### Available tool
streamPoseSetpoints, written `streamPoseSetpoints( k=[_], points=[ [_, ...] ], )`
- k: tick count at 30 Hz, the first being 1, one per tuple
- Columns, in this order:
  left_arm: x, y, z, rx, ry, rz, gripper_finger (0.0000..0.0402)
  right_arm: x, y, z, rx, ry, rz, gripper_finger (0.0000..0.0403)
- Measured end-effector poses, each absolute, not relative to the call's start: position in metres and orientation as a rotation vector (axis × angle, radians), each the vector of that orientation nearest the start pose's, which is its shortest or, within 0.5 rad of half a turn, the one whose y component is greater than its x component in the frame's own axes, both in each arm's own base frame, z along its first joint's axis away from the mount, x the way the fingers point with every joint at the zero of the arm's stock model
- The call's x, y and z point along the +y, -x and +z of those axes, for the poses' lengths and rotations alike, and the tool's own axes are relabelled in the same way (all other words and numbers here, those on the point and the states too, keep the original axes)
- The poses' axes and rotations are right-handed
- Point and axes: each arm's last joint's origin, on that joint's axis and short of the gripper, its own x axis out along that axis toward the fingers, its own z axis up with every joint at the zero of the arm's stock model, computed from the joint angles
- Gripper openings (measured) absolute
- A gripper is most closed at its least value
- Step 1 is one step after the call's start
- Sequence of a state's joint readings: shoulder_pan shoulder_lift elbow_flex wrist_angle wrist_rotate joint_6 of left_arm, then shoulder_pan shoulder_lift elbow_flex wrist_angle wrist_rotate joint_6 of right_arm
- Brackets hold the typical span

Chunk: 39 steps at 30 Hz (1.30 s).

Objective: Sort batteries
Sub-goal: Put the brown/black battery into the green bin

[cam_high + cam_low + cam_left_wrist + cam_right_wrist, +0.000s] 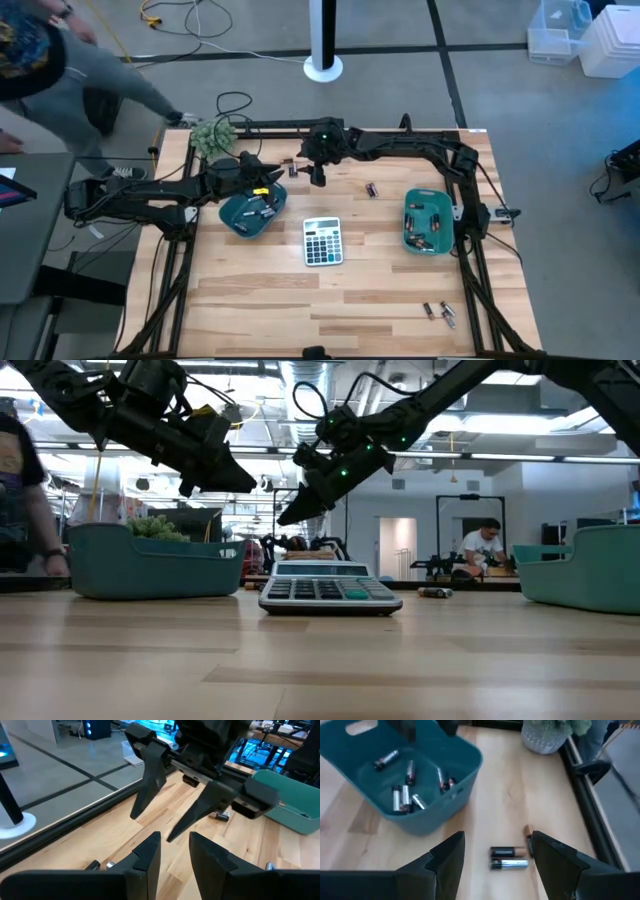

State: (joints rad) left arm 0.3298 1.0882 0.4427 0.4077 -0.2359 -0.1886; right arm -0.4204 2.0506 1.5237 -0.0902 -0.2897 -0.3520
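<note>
The batteries are small dark and silvery cells. Two batteries (pixel 509 858) lie side by side on the wood near the table's far edge, with a copper-toned cell (pixel 528 832) beside them. My right gripper (pixel 497 842) hovers open above these two, one finger on each side, clear of the table in the low view (pixel 292 512). My left gripper (pixel 174 838) is open above the far rim of the left teal tray (pixel 250 214), which holds several batteries (pixel 404 795). More batteries lie loose (pixel 372 189) and near the table's near right corner (pixel 438 312).
A grey calculator (pixel 322 241) lies mid-table between the left tray and the right teal tray (pixel 428 222), which also holds batteries. A potted plant (pixel 212 136) stands at the far left corner. A person (pixel 60 60) is beyond the table's left side. Bare wood lies toward the near edge.
</note>
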Motion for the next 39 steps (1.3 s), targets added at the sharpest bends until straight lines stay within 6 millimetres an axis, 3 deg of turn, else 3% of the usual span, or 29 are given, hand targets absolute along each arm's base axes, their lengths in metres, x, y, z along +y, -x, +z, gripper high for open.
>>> streamPoseSetpoints(
  k=[12, 21, 33, 39],
  points=[
    [0.077, -0.209, 0.215, 0.185, 0.229, 0.566, 0.0098, -0.185, -0.419, 0.211, 0.626, -0.009, -0.074, 0.0244],
    [0.077, -0.208, 0.213, 0.209, 0.230, 0.569, 0.0098, -0.201, -0.389, 0.220, 0.474, -0.038, -0.179, 0.0244],
    [0.077, -0.207, 0.210, 0.244, 0.222, 0.571, 0.0098, -0.173, -0.337, 0.212, 0.280, 0.011, -0.200, 0.0244],
    [0.077, -0.207, 0.210, 0.247, 0.208, 0.569, 0.0098, -0.166, -0.325, 0.207, 0.281, -0.006, -0.201, 0.0244]
  ],
)
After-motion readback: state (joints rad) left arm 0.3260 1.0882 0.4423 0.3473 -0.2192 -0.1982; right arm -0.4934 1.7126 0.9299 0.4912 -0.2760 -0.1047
